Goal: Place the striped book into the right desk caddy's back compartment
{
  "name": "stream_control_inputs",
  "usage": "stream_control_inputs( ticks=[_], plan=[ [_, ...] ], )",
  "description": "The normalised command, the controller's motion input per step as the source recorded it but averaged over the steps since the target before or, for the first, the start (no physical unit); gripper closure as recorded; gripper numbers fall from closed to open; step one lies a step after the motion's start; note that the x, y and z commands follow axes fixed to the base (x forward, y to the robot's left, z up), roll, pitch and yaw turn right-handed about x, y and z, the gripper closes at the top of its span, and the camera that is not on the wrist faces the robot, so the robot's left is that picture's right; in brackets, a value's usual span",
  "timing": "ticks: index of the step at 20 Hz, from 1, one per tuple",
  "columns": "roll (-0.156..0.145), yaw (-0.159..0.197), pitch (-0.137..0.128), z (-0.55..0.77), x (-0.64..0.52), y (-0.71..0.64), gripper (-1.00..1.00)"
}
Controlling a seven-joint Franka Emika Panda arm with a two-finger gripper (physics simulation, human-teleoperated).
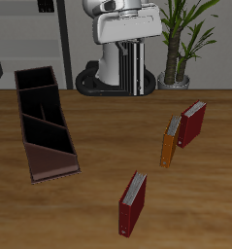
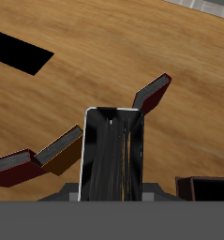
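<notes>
The striped book [image 1: 134, 68] hangs upright in the air at the back of the table, just in front of the robot's base. My gripper [image 1: 133, 46] is shut on its upper edge. The wrist view shows the book's dark striped cover [image 2: 112, 155] reaching out from between my fingers [image 2: 70, 191]. The right desk caddy [image 1: 61, 167], maroon outside and black inside, lies lengthwise on the table well off to one side of the book. Its back compartment [image 1: 36, 81] is the squarish far end section and holds nothing.
Two dark red books [image 1: 192, 124] [image 1: 133, 202] and an orange book [image 1: 171, 141] stand on the table, on the side away from the caddy. In the wrist view a red book [image 2: 151, 94] shows beyond the held one. A potted plant [image 1: 181, 44] stands behind the table.
</notes>
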Motion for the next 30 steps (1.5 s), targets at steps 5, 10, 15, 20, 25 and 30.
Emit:
stream_control_inputs(
  ticks=[5, 10, 15, 20, 25, 30],
  plan=[
    [-0.074, 0.043, -0.014, 0.09, -0.26, -0.40, 1.00],
    [-0.073, 0.013, -0.010, 0.07, -0.17, -0.28, 1.00],
    [-0.075, 0.016, -0.006, 0.13, -0.22, -0.30, 1.00],
    [-0.067, 0.016, -0.023, 0.16, -0.22, -0.23, 1.00],
    [-0.066, 0.000, 0.003, 0.02, -0.19, -0.25, 1.00],
    [-0.066, -0.007, 0.008, -0.02, -0.11, -0.25, 1.00]
  ],
)
